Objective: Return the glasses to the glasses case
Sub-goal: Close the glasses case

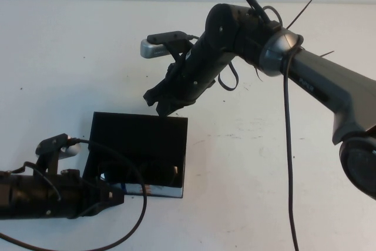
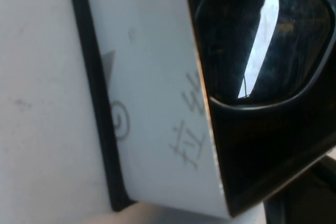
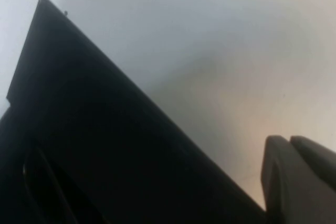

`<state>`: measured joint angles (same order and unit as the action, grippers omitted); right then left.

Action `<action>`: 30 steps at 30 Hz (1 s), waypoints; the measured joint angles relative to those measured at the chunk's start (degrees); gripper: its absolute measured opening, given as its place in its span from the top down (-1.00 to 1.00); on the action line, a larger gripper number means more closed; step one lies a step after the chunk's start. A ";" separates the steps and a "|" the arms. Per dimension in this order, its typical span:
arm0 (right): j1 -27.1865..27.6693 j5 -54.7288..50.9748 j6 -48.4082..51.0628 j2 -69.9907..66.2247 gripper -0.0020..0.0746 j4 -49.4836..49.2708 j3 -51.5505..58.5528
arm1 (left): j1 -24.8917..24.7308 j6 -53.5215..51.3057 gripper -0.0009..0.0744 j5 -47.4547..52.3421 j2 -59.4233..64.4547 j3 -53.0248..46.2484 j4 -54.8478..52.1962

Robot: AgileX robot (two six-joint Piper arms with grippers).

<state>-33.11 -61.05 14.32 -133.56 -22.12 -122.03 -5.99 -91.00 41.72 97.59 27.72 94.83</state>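
Right jaws (image 1: 160,103) above glasses case (image 1: 141,139)

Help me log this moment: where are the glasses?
The glasses lie inside the open glasses case at the table's front left, beside the left gripper; the right gripper hovers behind the case.

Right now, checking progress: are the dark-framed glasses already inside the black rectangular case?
Yes, the glasses lie inside the open black case, a lens showing.
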 joint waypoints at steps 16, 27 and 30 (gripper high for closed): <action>0.41 -8.79 0.44 -1.06 0.98 -3.19 -6.34 | 0.00 -0.22 0.99 0.00 0.00 0.00 0.04; 0.41 -9.28 0.53 -0.83 0.98 -7.67 -5.13 | 0.00 -0.41 0.99 0.00 0.12 0.00 0.27; 0.41 -9.28 0.43 -0.28 0.98 -8.16 -3.71 | 0.00 -0.41 0.99 0.00 0.12 0.00 0.52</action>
<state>-32.69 -70.33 14.75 -133.84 -30.29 -125.74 -5.99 -91.40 41.72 97.70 27.72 95.34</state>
